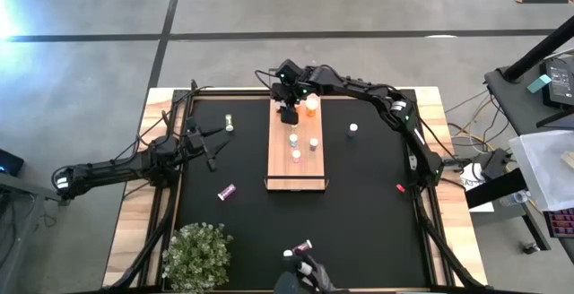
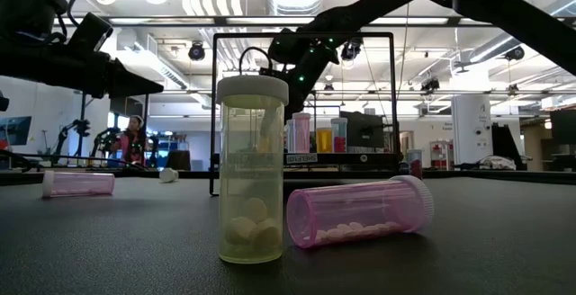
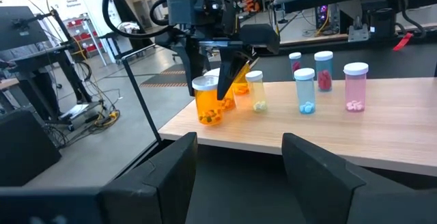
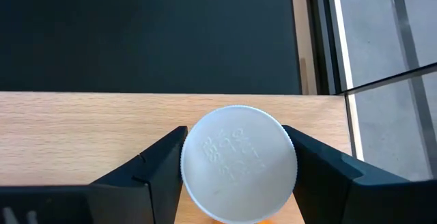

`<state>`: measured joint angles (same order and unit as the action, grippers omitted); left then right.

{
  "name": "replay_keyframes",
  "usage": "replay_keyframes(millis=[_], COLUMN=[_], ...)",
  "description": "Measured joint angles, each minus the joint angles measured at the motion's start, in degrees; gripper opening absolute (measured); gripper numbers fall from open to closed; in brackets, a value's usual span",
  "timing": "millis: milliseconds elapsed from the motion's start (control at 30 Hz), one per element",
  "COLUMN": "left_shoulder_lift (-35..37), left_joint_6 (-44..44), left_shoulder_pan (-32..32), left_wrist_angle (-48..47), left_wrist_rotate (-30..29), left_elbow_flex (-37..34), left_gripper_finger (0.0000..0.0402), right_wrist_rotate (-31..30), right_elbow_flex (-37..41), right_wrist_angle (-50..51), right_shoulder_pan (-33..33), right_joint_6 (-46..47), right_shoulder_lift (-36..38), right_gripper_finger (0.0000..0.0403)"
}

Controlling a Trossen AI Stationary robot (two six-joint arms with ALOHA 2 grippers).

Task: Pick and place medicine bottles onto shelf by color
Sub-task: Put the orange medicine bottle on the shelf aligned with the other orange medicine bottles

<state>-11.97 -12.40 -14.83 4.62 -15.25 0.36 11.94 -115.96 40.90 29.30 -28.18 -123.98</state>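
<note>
**Right hand at far end of shelf, fingers either side of an orange bottle**

High view. The shelf lies lengthwise at mid-counter. The right hand reaches over the shelf's far end, beside an orange bottle already standing there; the orange ones seem to be grouped at that end. Four more bottles stand along the board, a pale one, two others and a pink one. Still off the shelf: a pale bottle, a white-capped one, a pink one lying down, and two at the near edge. The left hand waits over the mat, left of the shelf, aimed at it.

Low view. Close to the lens a pale bottle stands upright and a pink one lies beside it, both unsorted. Another pink one lies farther off.

Left wrist view. The left fingers are apart and hold nothing. Beyond them the right hand comes down on an orange bottle at the shelf end, a second orange one just behind.

Right wrist view. A white cap fills the gap between the fingers. They sit at its sides, but whether they clamp it or have let go cannot be told. The bottle stands upright on the wood near the edge, so the step is judged a placing.
</note>
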Motion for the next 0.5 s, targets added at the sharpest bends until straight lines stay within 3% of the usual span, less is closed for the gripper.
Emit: replay_keyframes(millis=[500], left_shoulder_lift=[0.0], left_joint_6=[0.01], left_shoulder_pan=[0.0], left_wrist_angle=[0.02], left_wrist_rotate=[0.0], left_elbow_flex=[0.0], left_gripper_finger=[0.0199], right_wrist_rotate=[0.0], right_elbow_flex=[0.47], right_wrist_angle=[-1.05], right_shoulder_pan=[0.37], right_joint_6=[-0.57], right_shoulder_lift=[0.0], right_gripper_finger=[0.0217])
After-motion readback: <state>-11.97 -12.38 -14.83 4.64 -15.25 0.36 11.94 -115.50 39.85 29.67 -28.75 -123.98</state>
